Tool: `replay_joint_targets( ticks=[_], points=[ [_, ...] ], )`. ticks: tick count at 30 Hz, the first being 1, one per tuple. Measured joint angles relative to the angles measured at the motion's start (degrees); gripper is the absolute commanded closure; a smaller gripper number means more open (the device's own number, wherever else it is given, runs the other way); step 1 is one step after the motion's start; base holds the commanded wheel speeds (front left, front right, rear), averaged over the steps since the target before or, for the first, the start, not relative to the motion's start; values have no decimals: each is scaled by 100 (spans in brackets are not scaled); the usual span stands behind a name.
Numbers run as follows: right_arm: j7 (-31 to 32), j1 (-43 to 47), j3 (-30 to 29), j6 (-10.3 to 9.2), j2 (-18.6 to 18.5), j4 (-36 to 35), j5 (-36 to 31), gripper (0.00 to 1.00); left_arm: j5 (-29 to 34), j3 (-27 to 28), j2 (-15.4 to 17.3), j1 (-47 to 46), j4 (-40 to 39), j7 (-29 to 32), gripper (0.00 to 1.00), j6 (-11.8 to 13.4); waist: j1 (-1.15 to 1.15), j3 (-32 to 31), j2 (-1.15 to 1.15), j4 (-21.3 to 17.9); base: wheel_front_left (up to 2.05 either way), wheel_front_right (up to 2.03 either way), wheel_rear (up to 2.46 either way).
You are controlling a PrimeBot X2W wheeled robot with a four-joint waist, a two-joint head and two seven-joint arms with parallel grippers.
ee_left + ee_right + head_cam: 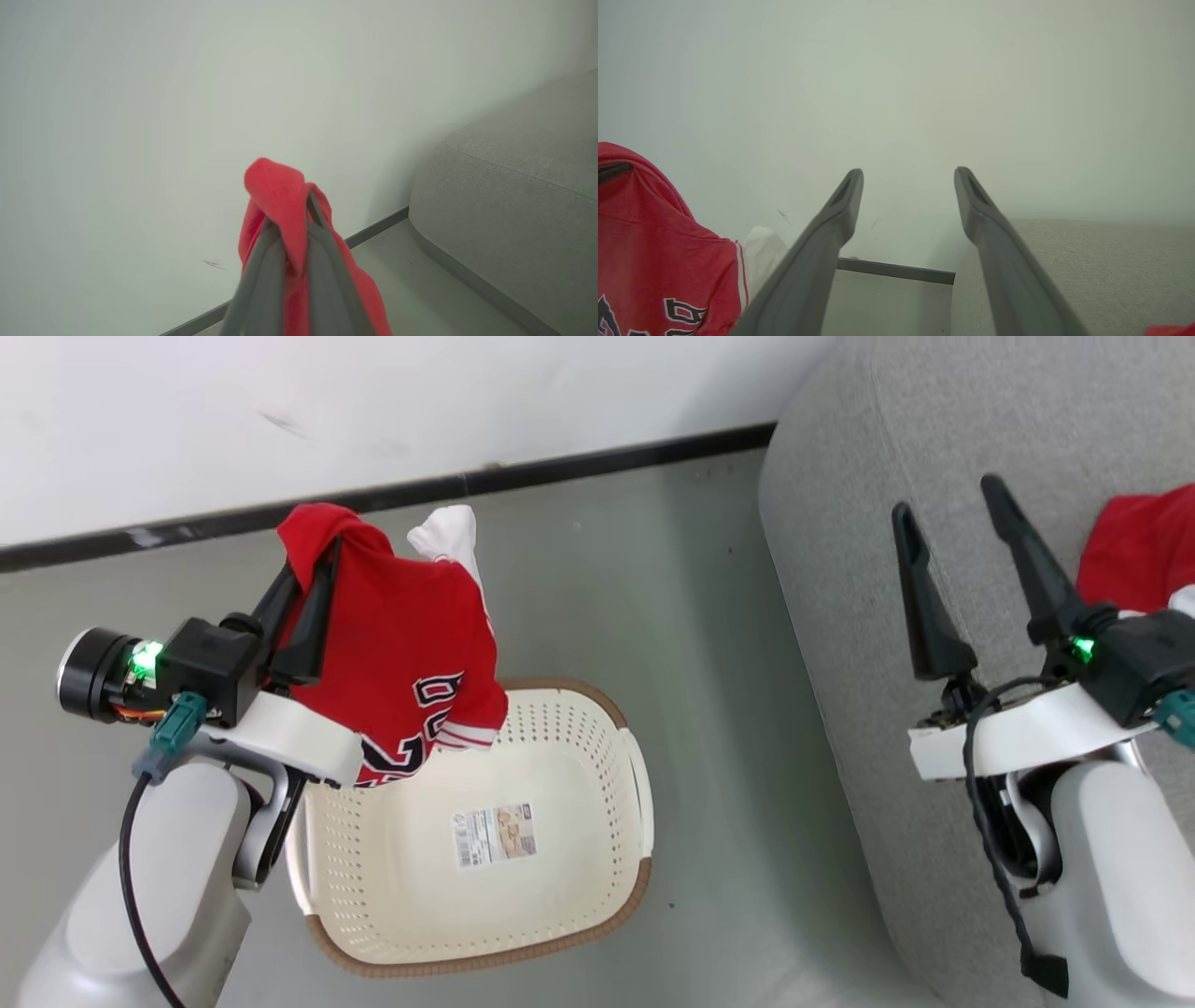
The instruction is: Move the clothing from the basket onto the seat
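With my left gripper (pixel 317 560) clamped on the red jersey (pixel 411 663) above the basket (pixel 597 709), I should lift it clear, then right to the seat (pixel 840 523), while my right gripper (pixel 948 495) gapes empty.

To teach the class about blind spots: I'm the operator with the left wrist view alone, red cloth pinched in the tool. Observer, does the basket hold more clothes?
Observer: No clothes visible in the basket; its bottom is bare but for a label.
Operator: Where does my cloth hang?
Observer: It is a jersey, dangling from the left tool above the basket's rim.
Operator: And the right tool?
Observer: The right tool is open over the sofa, near another red garment lying there.
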Motion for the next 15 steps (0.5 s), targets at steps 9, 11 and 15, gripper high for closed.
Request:
replay_joint_targets(
  ticks=[9,11,15],
  points=[
    [1,398,245,0,-183,348,-43,0,-9,-187,99,210,-409,222,100,-103,0,-654,0,291,0,0,0],
    [1,482,279,0,-210,396,-47,0,-9,-226,115,210,-499,275,100,-145,0,-779,0,343,0,0,0],
    [1,587,289,0,-287,519,-47,0,-55,-301,151,210,-643,428,100,-230,0,-1018,0,437,0,0,0]
  ],
)
